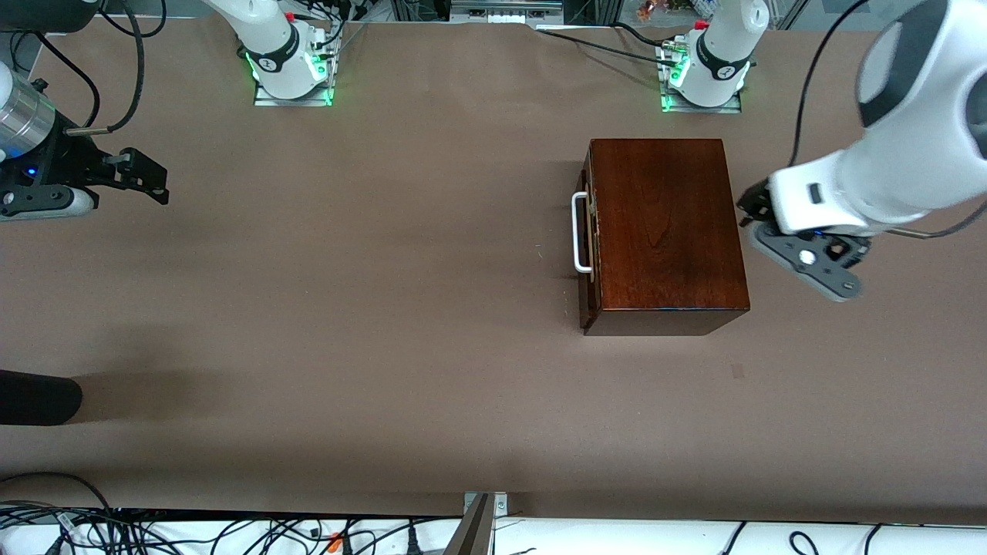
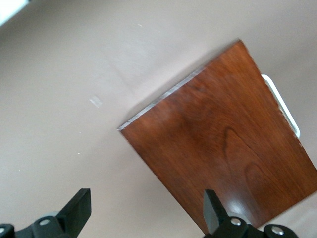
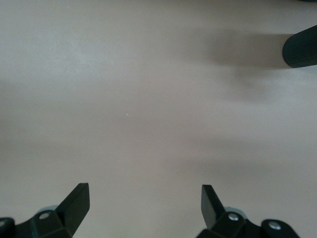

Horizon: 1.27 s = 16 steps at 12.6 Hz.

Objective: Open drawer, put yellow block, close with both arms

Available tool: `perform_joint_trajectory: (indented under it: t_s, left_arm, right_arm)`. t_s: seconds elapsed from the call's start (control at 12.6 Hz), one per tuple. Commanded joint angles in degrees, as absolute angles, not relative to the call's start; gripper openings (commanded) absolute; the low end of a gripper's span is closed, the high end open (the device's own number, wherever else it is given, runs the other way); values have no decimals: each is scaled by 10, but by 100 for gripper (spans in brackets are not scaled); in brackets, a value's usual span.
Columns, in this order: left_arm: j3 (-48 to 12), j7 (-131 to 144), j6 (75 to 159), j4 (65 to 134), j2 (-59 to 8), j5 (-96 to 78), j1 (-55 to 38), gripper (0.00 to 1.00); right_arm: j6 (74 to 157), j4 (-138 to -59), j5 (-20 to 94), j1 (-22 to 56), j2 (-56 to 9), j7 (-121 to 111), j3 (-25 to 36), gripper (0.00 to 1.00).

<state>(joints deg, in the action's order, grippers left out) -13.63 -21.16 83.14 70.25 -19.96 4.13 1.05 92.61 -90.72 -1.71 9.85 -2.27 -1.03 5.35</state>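
The mahogany-coloured box (image 1: 667,231) stands on the brown table toward the left arm's end. Its drawer (image 1: 588,254) is pushed in, and the white U-shaped handle (image 1: 580,233) faces the right arm's end. My left gripper (image 1: 752,206) is open and empty, just off the box's side away from the handle. In the left wrist view (image 2: 147,203) its fingers straddle the box's edge (image 2: 223,148), and the handle (image 2: 282,104) also shows there. My right gripper (image 1: 150,181) is open and empty over bare table at the right arm's end (image 3: 144,198). The yellow block is out of view.
A black cylindrical object (image 1: 38,397) lies at the table's edge at the right arm's end, nearer to the front camera; it also shows in the right wrist view (image 3: 301,47). Cables and a metal bracket (image 1: 482,524) line the table's front edge.
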Motion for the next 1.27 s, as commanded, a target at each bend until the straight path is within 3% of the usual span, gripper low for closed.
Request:
perform_joint_trajectory:
  t_s: [0.0, 0.16, 0.48, 0.64, 1.19]
  left_arm:
    - [-77, -169, 851, 748, -156, -2, 11, 100]
    - [-63, -90, 854, 811, -105, 1, 10, 100]
    - [-40, 60, 938, 973, 29, 4, 7, 100]
    - [-11, 53, 939, 991, 46, -1, -19, 100]
    - [-19, 53, 926, 968, 25, 0, -19, 100]
  right_arm:
    - [924, -899, -8, 100, -25, -5, 56, 100]
    - [924, -899, -8, 100, -25, -6, 56, 100]
    - [924, -899, -8, 100, -25, -6, 56, 100]
    - [924, -899, -8, 100, -25, -6, 56, 100]
    - [923, -899, -8, 100, -25, -6, 56, 100]
